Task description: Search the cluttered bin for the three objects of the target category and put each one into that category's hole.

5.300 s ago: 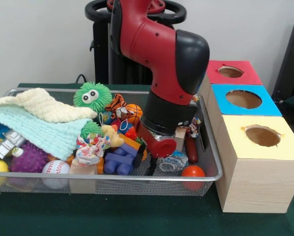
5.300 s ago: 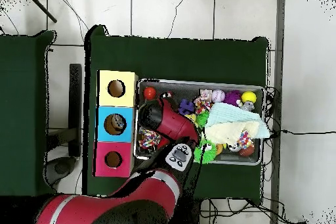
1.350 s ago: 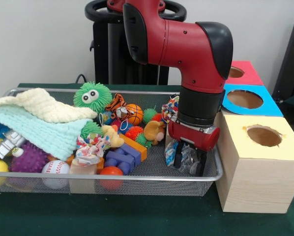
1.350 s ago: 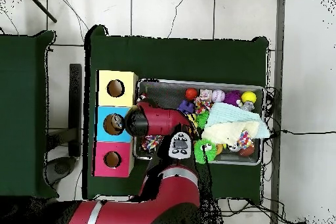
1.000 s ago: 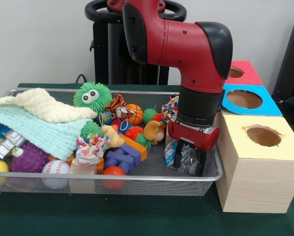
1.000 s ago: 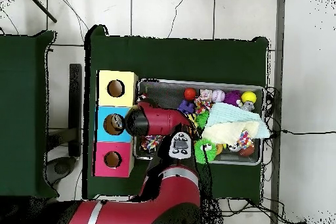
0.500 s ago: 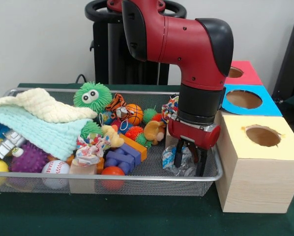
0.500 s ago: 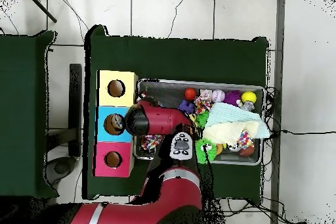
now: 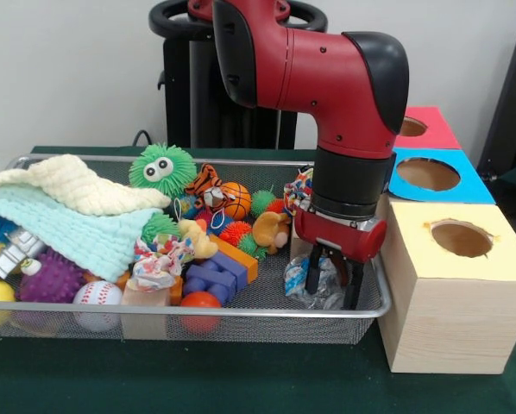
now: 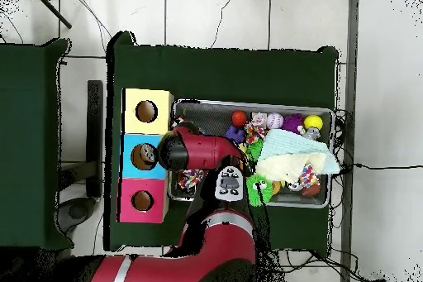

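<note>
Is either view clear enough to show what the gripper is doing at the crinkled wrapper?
Front view: evenly lit; gripper fingers straddle the shiny crinkled wrapper, slight glare on it. Overhead view: the arm hides most of that corner of the wire bin.

plain white wall (image 9: 68, 69) is seen behind; white tiled floor (image 10: 215, 14) crossed by cables; table covered in dark green cloth (image 10: 223, 72).
</note>
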### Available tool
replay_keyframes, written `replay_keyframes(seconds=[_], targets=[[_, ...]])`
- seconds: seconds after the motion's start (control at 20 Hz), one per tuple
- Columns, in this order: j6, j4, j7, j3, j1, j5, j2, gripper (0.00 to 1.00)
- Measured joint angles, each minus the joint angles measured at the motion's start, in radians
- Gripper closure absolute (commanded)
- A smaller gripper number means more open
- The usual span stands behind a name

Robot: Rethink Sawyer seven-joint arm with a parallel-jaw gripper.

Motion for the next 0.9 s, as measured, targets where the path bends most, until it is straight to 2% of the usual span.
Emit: replay_keyframes(seconds=[0.9], targets=[[0.014,0.002,0.0,-0.01,0.004,0.001,-0.006,0.0]])
